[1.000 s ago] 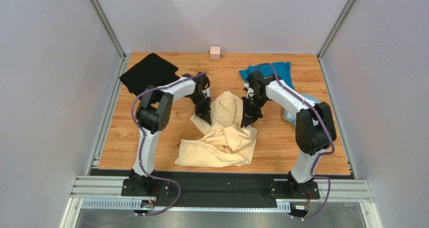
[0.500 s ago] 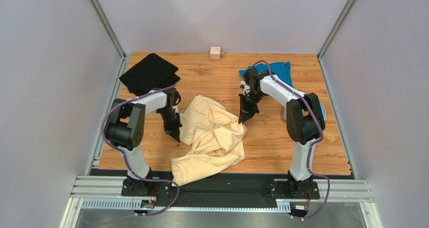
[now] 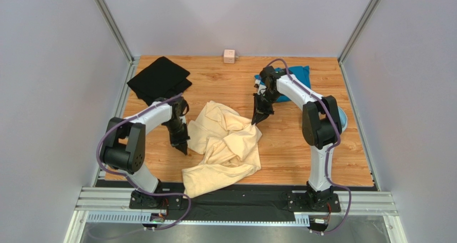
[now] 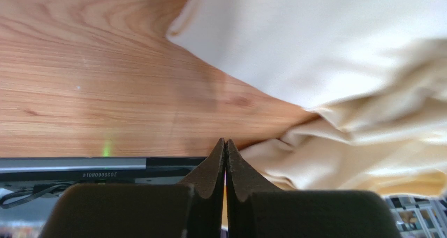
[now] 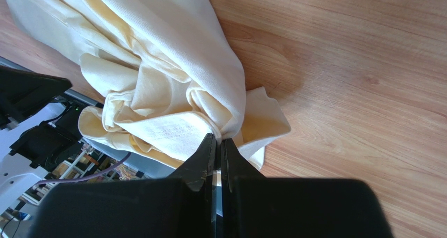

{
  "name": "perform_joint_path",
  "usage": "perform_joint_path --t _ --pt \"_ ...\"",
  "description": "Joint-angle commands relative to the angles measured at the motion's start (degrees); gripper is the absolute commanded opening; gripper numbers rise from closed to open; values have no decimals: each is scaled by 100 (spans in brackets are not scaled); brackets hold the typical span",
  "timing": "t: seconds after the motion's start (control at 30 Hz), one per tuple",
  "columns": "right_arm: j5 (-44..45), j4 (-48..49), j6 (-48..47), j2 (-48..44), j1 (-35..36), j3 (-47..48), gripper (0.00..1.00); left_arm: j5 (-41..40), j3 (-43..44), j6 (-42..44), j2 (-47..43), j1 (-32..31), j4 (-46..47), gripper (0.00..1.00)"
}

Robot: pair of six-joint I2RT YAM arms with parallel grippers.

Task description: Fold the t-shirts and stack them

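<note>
A crumpled cream shirt [image 3: 225, 146] lies at the centre of the bench [image 3: 230, 80]. The right fingers [image 5: 202, 159] pinch a fold at its upper right edge. The left fingers [image 4: 212, 167] are clenched on nothing, just beside its left edge. A black shirt [image 3: 159, 78] lies upper left, a teal shirt [image 3: 301, 74] upper right.

L arm [image 3: 153, 113] and R arm [image 3: 296, 95]: white tubular links, bulky black cylindrical joint housings. Purple cable [image 3: 187, 206] loops alongside ea. arm down to base. Black flat base plates [image 3: 155, 202] bolted to silver slotted aluminium rail [image 3: 104, 200]. L hand [image 4: 225, 143], R hand [image 5: 217, 141]: matte black, tapered wedge fingers [image 4: 210, 167].
</note>
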Motion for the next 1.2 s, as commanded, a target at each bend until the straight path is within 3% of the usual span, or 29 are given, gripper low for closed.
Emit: perform_joint_path --t 0.0,0.07,0.2,0.33,0.43,0.7,0.93,1.17 --pt "-323 58 -46 22 8 -11 0 182 1333 -40 -630 26 205 14" --pt "-384 111 -29 22 25 -152 0 314 1687 30 -359 26 389 28" --pt "-446 155 -20 13 165 -249 0 1015 2784 241 862 0 531 29" --pt "-446 138 68 92 429 -223 0 956 3577 539 1987 -272 540 37" --pt "-411 129 103 110 666 -205 0 991 4149 602 2436 -449 671 42" --pt "-253 15 25 -48 869 -626 0 1167 5985 180 3465 -510 505 42" --pt "-235 -65 50 74 852 -425 0 1395 6531 223 3993 -510 277 42" --pt "-253 -65 59 276 816 -223 0 1256 6137 451 3818 -510 144 41"
